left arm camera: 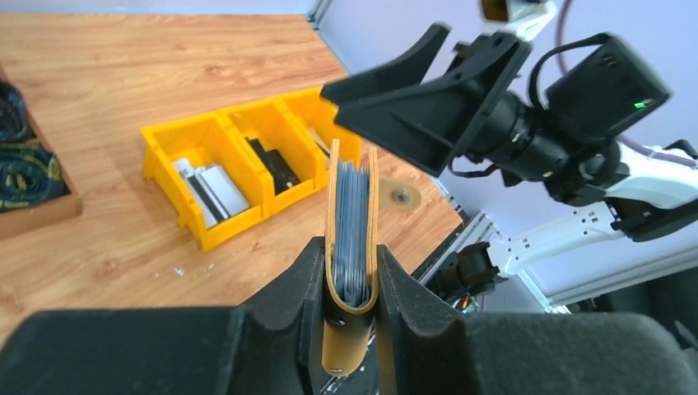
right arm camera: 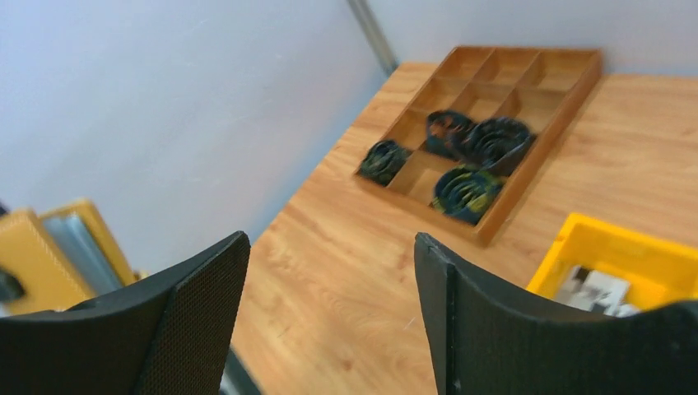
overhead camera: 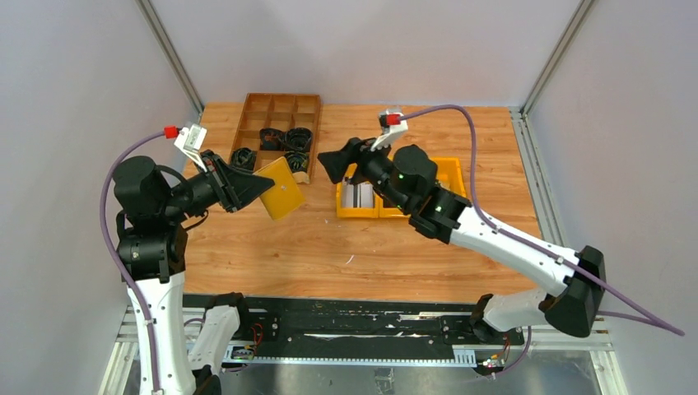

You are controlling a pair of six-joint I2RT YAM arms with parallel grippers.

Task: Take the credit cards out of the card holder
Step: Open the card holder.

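My left gripper (overhead camera: 247, 191) is shut on the spine end of the mustard-yellow card holder (overhead camera: 281, 188) and holds it in the air above the table. In the left wrist view the card holder (left arm camera: 352, 222) stands edge-on between my fingers, nearly closed, with pale blue sleeves inside and its snap tab (left arm camera: 401, 196) hanging to the right. My right gripper (overhead camera: 330, 162) is open and empty, in the air a short way to the right of the holder, pointing toward it. The holder shows blurred at the left edge of the right wrist view (right arm camera: 49, 247). No loose cards are visible.
A row of bright yellow plastic bins (overhead camera: 449, 173) with small parts sits under the right arm. A wooden compartment tray (overhead camera: 251, 107) holding dark coiled items stands at the back left. Grey walls close both sides.
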